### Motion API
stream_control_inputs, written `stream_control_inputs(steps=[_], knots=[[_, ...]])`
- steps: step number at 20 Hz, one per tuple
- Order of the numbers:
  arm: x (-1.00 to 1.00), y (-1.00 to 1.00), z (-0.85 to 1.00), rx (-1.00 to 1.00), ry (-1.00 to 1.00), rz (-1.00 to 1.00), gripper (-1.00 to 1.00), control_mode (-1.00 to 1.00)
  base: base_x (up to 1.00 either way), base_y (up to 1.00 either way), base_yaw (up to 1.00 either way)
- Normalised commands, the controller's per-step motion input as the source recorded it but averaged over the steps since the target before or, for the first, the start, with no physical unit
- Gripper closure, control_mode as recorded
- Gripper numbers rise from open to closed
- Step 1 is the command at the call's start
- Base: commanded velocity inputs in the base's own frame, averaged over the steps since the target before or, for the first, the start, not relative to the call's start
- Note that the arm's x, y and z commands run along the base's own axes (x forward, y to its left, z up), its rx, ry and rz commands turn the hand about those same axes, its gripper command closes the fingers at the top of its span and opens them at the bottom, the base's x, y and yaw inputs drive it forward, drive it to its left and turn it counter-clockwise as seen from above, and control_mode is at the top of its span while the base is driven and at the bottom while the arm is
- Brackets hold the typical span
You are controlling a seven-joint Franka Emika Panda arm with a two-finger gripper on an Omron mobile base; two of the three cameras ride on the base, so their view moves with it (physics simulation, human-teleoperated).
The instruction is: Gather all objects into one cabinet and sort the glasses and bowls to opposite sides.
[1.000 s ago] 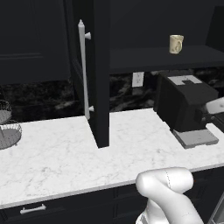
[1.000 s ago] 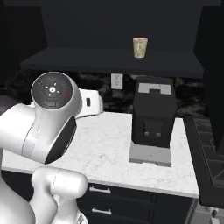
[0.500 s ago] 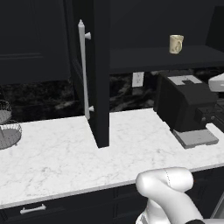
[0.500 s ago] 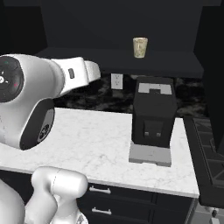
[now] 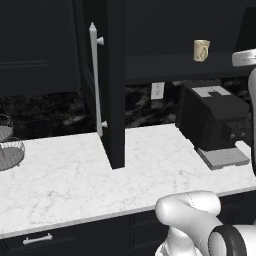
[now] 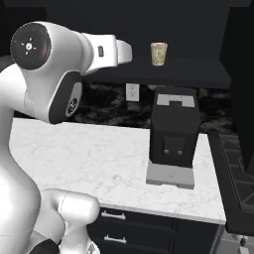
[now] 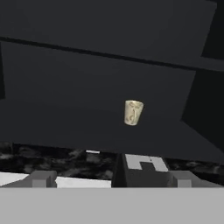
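A cream mug with faint markings [image 7: 132, 112], one of the glasses, stands upright and alone on the dark shelf [image 5: 165, 70] of the black wall cabinet, seen as cream mug [image 5: 201, 50] and cream mug [image 6: 158, 53]. The cabinet door is swung open, with its long white bar handle [image 5: 94, 80] facing out. My gripper [image 7: 111, 179] is open with nothing between its fingers. It hangs in the air well short of the mug and faces it. The bowls are out of view.
A black coffee machine [image 5: 215, 120] stands on the white marble counter [image 5: 60, 175] below the shelf, also coffee machine [image 6: 173, 129]. A wire basket [image 5: 7, 145] sits at the counter's far left. A dark stovetop [image 6: 238, 168] lies at the right. Drawers with short handles [image 6: 114, 215] run under the counter.
My arm has swung up and unfolded, so its forearm now reaches toward the shelf with the cream mug. The mug, cabinet door and coffee machine have not moved.
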Motion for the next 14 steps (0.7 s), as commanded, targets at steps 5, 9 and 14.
stream_control_inputs(steps=[5,9,14], knots=[[0.39,-0.06,0.07,0.21,-0.01,-0.04,-1.00,-1.00,0.00,0.00,0.00],[0.51,-0.04,0.17,0.20,0.00,-0.08,-1.00,-1.00,0.00,0.00,0.00],[0.09,-0.04,0.01,0.01,0.00,-0.01,-1.00,-1.00,0.00,0.00,0.00]])
